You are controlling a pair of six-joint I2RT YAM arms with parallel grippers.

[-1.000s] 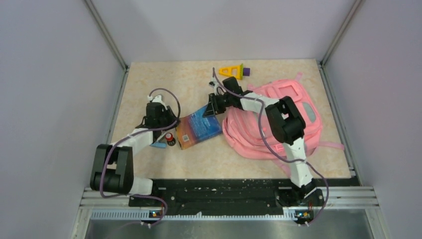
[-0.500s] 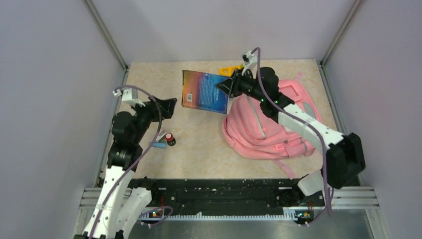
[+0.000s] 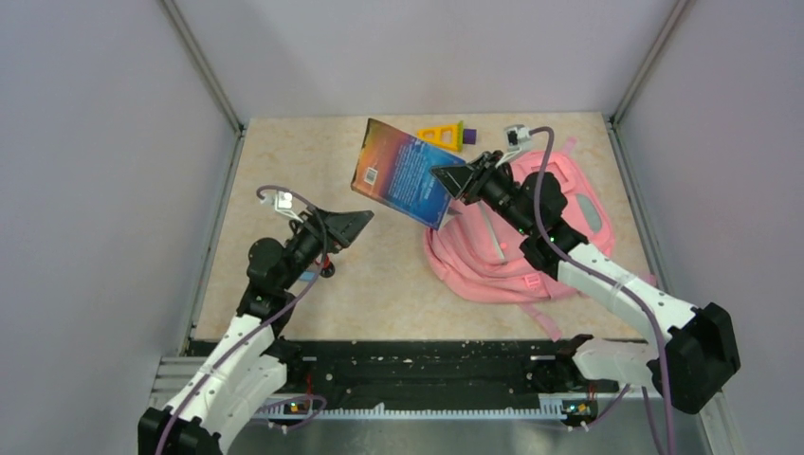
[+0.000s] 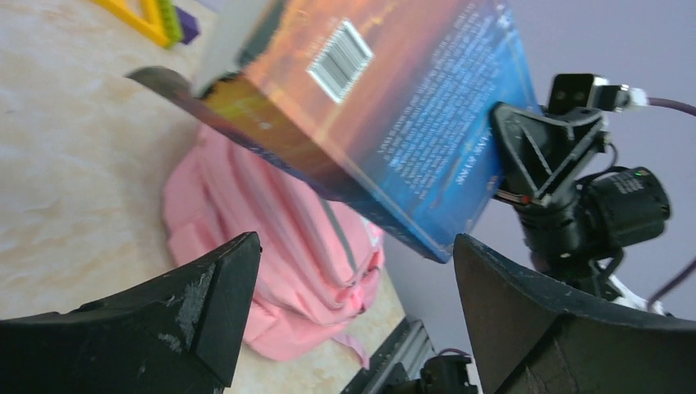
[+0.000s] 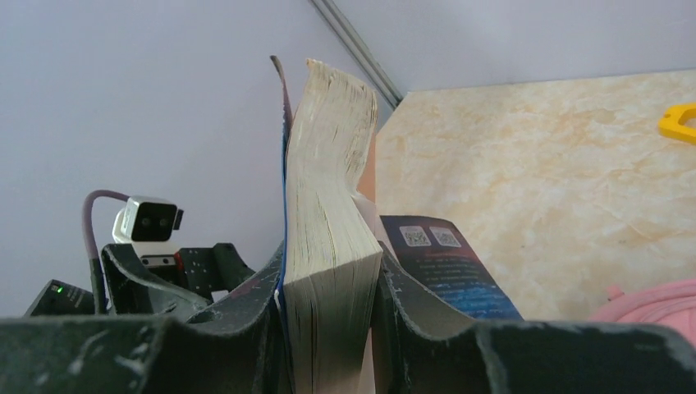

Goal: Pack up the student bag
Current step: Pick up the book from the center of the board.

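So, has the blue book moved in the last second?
Yes. The book rose off the table and went back toward the yellow toy, clamped in the right gripper.

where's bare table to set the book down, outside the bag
Free: the table's far-left corner, between side rail and held book; the near-middle strip between left gripper and student bag. Crowded: far edge by the yellow toy, right side under the bag.

The bag (image 3: 493, 261) is pink all over, with a grey panel on its front. The book (image 3: 403, 171) has a cover shading from orange to deep blue (white barcode patch, pale small print) and cream page edges. The worktop (image 3: 284, 161) is beige and marbled. A yellow toy (image 3: 438, 134) carries a purple block (image 3: 465, 136). The left pincer (image 3: 349, 222) and right pincer (image 3: 455, 180) are black.
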